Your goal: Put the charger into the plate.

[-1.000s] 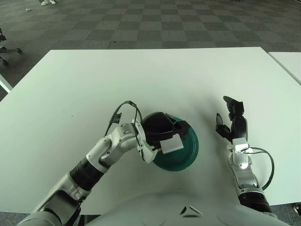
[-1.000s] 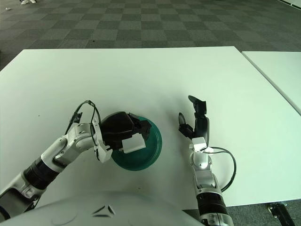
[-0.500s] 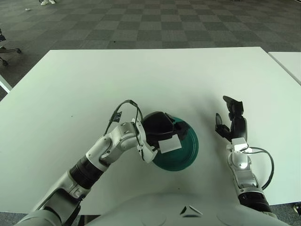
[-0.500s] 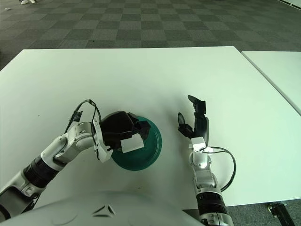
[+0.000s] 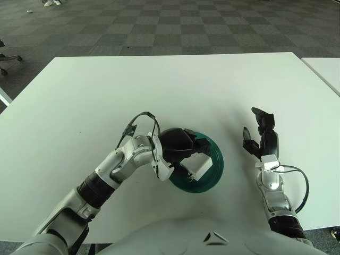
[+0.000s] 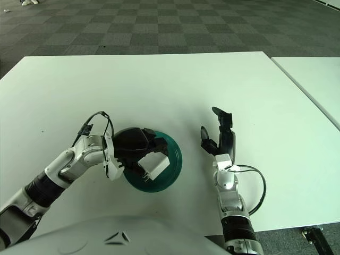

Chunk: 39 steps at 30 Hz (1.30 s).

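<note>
Releasing the white charger (image 5: 200, 165) onto the green plate (image 5: 211, 176), the left hand (image 5: 178, 149) opens; right hand (image 5: 261, 139) spread.

One charger (image 5: 201, 164), one plate (image 5: 212, 172), two hands.

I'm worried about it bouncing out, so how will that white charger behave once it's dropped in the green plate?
The charger looks like a rigid block, so it should land flat, not roll. The plate seems shallow, so it might slide.

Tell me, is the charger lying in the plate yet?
Not yet. The left hand is releasing the white charger tilted over the green plate.
</note>
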Tool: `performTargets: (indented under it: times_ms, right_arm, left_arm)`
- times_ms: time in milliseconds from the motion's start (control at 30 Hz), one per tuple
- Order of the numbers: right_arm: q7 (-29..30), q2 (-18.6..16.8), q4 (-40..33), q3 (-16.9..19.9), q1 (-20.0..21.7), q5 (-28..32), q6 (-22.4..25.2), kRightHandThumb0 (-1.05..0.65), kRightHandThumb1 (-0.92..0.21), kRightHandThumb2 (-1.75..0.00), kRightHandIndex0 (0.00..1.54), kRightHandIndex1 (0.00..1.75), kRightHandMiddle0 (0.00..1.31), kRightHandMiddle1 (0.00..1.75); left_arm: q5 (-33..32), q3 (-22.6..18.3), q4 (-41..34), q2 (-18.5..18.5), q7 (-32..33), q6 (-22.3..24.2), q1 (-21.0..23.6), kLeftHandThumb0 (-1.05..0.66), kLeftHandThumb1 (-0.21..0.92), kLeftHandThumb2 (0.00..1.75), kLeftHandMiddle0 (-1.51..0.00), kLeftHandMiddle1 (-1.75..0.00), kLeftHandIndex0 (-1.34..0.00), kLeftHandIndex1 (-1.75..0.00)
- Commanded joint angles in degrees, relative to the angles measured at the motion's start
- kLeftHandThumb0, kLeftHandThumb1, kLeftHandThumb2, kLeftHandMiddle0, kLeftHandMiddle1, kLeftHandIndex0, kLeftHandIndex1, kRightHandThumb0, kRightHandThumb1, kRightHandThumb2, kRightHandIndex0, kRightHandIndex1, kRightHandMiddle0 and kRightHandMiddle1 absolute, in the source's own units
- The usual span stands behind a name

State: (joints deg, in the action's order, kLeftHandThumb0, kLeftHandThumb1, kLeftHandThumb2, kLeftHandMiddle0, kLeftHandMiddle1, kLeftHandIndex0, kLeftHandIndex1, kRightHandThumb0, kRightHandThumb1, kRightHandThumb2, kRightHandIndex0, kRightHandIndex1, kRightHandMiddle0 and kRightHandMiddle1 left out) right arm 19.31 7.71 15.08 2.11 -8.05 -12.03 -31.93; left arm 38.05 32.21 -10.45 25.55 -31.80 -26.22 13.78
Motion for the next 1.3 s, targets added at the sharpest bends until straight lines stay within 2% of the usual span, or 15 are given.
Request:
performTargets:
  times_ms: [0,233,433,667,733,800,867,933,1000,1100,1167,1200,1233,1267]
  right_arm:
    - [0.46,-3.92,8.66,-2.22,-4.28,-0.83,0.0,-0.78,-0.92,-0.65,0.28,0.0,0.0,0.94]
    - [0.5,-3.93,8.93,-2.21,-3.97,-0.84,0.08,-0.78,-0.92,-0.65,0.28,0.0,0.0,0.94]
    - [0.53,-3.93,9.18,-2.2,-3.76,-0.84,0.08,-0.78,-0.92,-0.65,0.28,0.0,0.0,0.94]
    - [0.55,-3.93,9.35,-2.19,-3.64,-0.85,0.05,-0.78,-0.92,-0.65,0.28,0.0,0.0,0.94]
    - [0.55,-3.94,9.36,-2.19,-3.63,-0.85,0.04,-0.78,-0.92,-0.65,0.28,0.0,0.0,0.94]
    - [0.53,-3.95,9.09,-2.21,-3.81,-0.86,0.07,-0.78,-0.92,-0.65,0.28,0.0,0.0,0.94]
    - [0.53,-3.95,8.98,-2.22,-3.89,-0.87,0.08,-0.78,-0.92,-0.65,0.28,0.0,0.0,0.94]
    - [0.49,-3.92,8.83,-2.21,-4.08,-0.84,0.0,-0.78,-0.92,-0.65,0.28,0.0,0.0,0.94]
    - [0.47,-3.9,8.78,-2.2,-4.16,-0.83,-0.04,-0.78,-0.92,-0.65,0.28,0.0,0.0,0.94]
    - [0.37,-3.83,8.55,-2.14,-4.35,-0.75,-0.06,-0.78,-0.92,-0.65,0.28,0.0,0.0,0.94]
    - [0.23,-3.72,8.34,-2.06,-4.54,-0.63,-0.11,-0.78,-0.92,-0.65,0.28,0.0,0.0,0.94]
    - [0.17,-3.68,8.27,-2.02,-4.6,-0.58,-0.12,-0.78,-0.92,-0.65,0.28,0.0,0.0,0.94]
    - [0.07,-3.59,8.18,-1.95,-4.66,-0.48,-0.13,-0.78,-0.92,-0.65,0.28,0.0,0.0,0.94]
    - [-0.03,-3.51,8.1,-1.88,-4.69,-0.38,-0.11,-0.78,-0.92,-0.65,0.28,0.0,0.0,0.94]
  left_arm:
    - [-0.71,-1.11,-2.08,0.6,-1.28,0.66,1.43,-1.05,0.92,0.98,-0.15,-0.08,0.0,-0.37]
    - [1.08,-1.45,-3.58,0.74,-2.06,2.64,1.11,-1.05,0.92,0.98,-0.07,-0.01,0.0,-0.16]
    - [3.17,-1.45,-4.0,0.85,-0.89,2.83,0.82,-1.05,0.92,0.98,-0.02,0.0,0.0,-0.04]
    - [4.14,-2.65,-4.67,1.62,1.36,1.45,0.14,-1.05,0.92,0.95,0.0,0.0,0.0,0.0]
    - [2.41,-4.92,-6.19,2.66,1.23,1.79,0.03,-1.05,0.92,0.94,0.0,0.0,0.0,0.0]
    - [2.04,-6.18,-6.82,2.1,2.16,2.88,-0.88,-1.05,0.92,0.93,0.0,0.0,0.0,0.0]
    - [1.57,-7.51,-6.33,-0.96,5.35,5.65,-3.12,-1.05,0.92,0.92,0.0,0.0,0.0,0.0]
    - [-2.06,-10.13,-4.83,-5.83,9.62,10.04,-6.65,-1.05,0.92,0.91,0.0,0.0,0.0,0.0]
    - [-4.88,-11.78,-3.76,-8.4,12.17,12.37,-8.94,-1.05,0.92,0.88,-0.01,0.0,-0.02,-0.01]
    - [-12.48,-15.62,2.39,-14.28,20.58,10.93,-13.52,-1.05,0.92,0.84,-0.04,-0.02,-0.06,-0.04]
    - [-18.34,-18.34,5.65,-19.22,25.8,9.24,-16.49,-1.05,0.92,0.82,-0.11,-0.02,-0.03,-0.21]
    - [-24.38,-20.51,5.94,-24.03,28.62,8.83,-18.56,-1.04,0.92,0.81,-0.14,-0.02,-0.02,-0.29]
    - [-28.31,-21.73,5.84,-27.2,30.36,8.63,-19.82,-1.02,0.92,0.83,-0.2,-0.03,-0.01,-0.42]
    - [-30.68,-22.45,5.75,-29.18,31.37,8.53,-20.52,-1.02,0.92,0.83,-0.21,-0.03,-0.01,-0.46]
